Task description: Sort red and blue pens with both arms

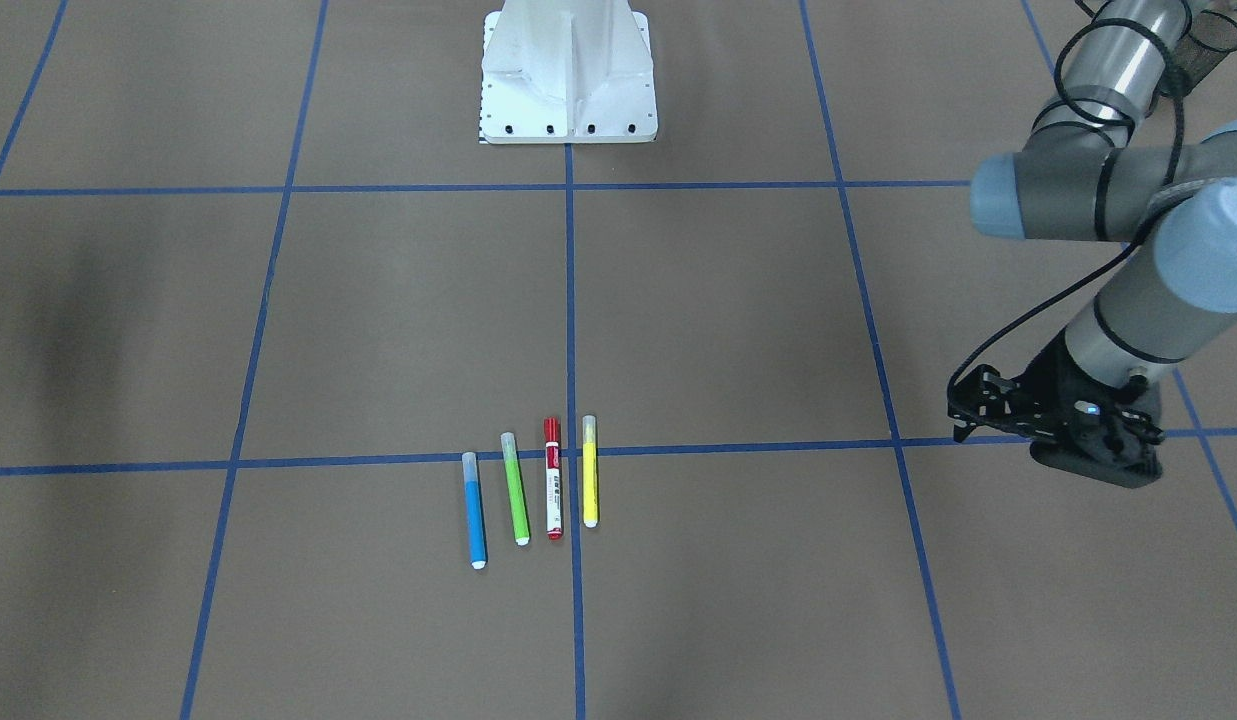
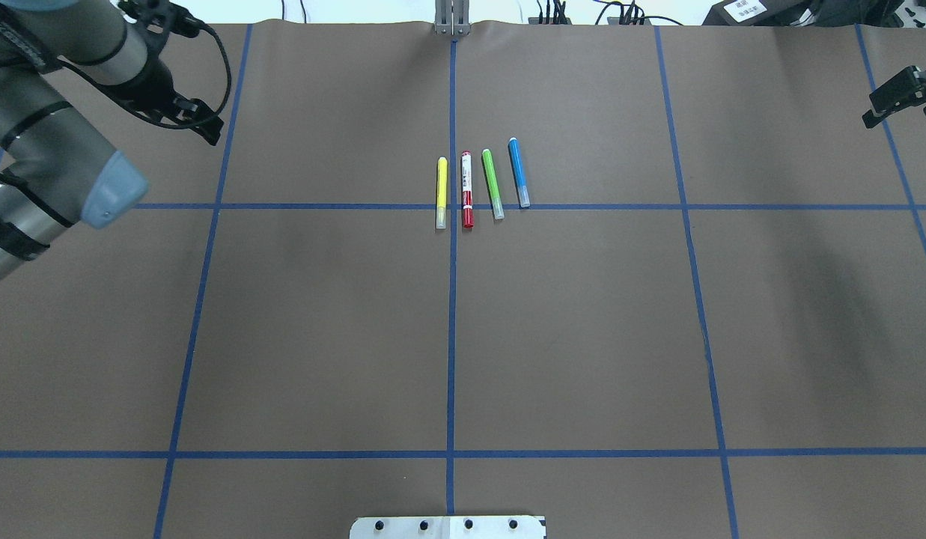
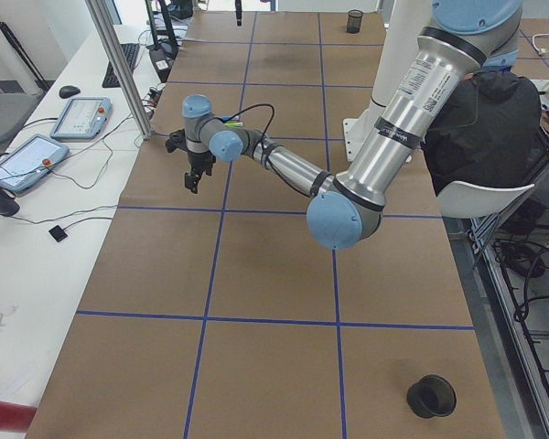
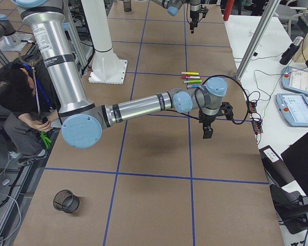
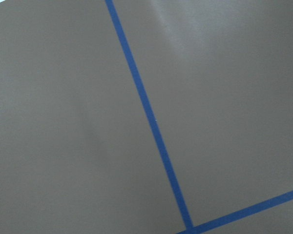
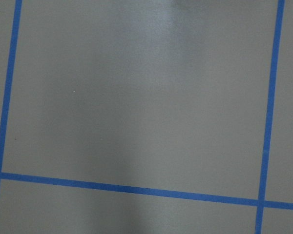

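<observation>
Four pens lie side by side at the table's far middle. The red pen (image 2: 466, 189) is a white-barrelled marker with a red cap (image 1: 552, 478). The blue pen (image 2: 519, 172) is slim with a clear cap (image 1: 474, 510). My left gripper (image 2: 210, 133) hovers far off at the table's left end, is open and holds nothing (image 3: 192, 186). My right gripper (image 2: 870, 118) hangs at the opposite end, also open and empty (image 4: 208, 134). Both wrist views show only brown table and blue tape lines.
A green pen (image 2: 492, 183) lies between the red and blue ones, a yellow pen (image 2: 441, 191) beside the red. A black cup (image 3: 431, 395) stands near the left end, a mesh cup (image 4: 65, 201) near the right. A person (image 4: 15, 102) crouches behind the robot base (image 1: 568, 80).
</observation>
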You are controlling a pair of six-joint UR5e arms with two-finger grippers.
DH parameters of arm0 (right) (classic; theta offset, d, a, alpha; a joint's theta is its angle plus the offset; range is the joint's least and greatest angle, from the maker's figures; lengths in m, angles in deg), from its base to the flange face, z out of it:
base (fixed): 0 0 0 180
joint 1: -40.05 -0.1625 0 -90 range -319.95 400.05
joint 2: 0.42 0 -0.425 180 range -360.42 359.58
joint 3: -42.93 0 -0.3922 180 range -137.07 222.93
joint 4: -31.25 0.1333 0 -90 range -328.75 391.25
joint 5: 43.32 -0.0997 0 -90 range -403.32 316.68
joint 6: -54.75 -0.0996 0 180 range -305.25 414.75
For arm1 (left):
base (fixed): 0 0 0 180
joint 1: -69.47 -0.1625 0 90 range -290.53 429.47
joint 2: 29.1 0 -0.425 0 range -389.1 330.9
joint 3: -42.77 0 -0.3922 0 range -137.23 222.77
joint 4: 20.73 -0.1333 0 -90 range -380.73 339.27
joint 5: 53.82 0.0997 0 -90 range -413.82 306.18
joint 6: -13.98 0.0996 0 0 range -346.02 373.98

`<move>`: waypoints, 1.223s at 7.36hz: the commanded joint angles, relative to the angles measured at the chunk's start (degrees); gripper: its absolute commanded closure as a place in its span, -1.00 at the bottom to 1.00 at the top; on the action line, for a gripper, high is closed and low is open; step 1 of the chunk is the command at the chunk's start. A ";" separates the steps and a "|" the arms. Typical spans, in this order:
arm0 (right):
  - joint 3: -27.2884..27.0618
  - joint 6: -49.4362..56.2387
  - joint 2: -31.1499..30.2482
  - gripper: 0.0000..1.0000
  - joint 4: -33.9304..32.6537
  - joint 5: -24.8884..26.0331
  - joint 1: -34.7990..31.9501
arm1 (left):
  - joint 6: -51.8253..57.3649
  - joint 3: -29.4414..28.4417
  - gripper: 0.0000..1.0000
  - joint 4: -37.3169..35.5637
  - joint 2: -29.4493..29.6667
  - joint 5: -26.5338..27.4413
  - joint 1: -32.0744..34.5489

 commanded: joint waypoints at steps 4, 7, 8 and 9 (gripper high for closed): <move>-0.66 -6.74 1.10 -1.00 0.89 1.82 4.38 | -17.32 -7.90 -1.00 -0.59 13.24 2.11 -7.45; -3.37 -19.34 1.36 -1.00 5.03 4.07 9.22 | -26.44 -12.71 -1.00 -3.48 23.58 2.29 -13.60; -4.34 -19.53 1.36 -1.00 4.94 3.46 10.28 | -28.18 -16.83 -1.00 -4.19 28.24 2.29 -14.75; -4.62 -20.06 1.80 -1.00 4.94 2.93 12.47 | -29.50 -17.48 -1.00 -3.67 29.25 4.46 -16.68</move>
